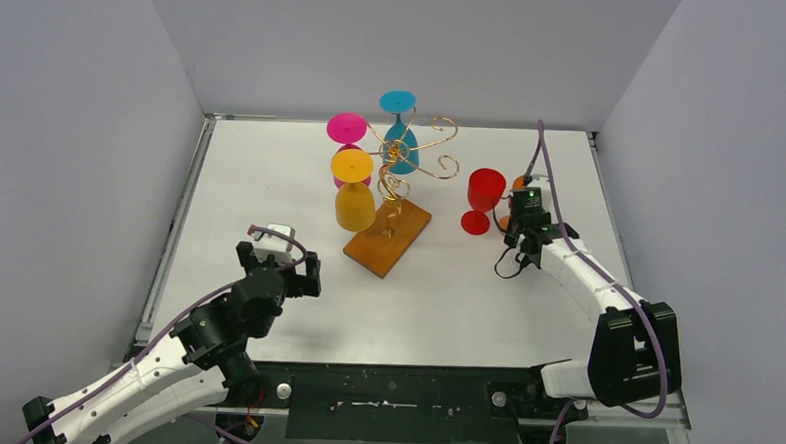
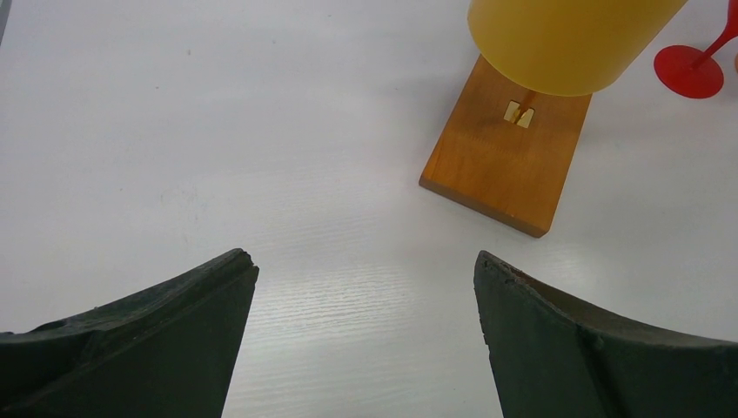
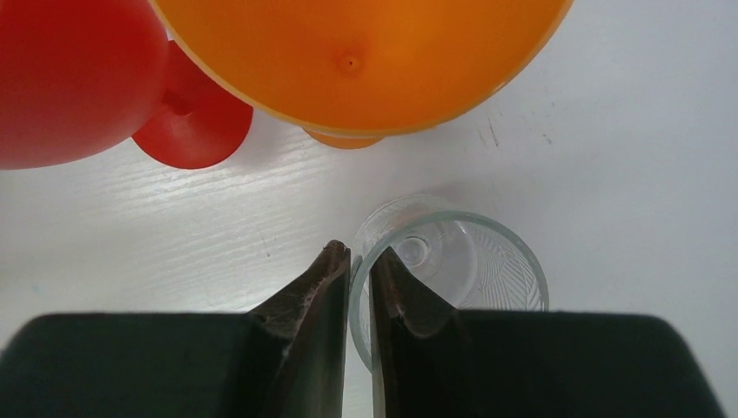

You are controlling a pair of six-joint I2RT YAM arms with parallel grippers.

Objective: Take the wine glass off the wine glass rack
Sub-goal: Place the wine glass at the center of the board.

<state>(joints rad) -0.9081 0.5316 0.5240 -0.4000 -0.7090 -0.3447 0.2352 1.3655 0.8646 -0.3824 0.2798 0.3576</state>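
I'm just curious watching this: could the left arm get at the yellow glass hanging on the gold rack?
Probably yes. The left hand is open and empty, the yellow glass hangs on the side of the rack nearest it, and only bare table lies between them.
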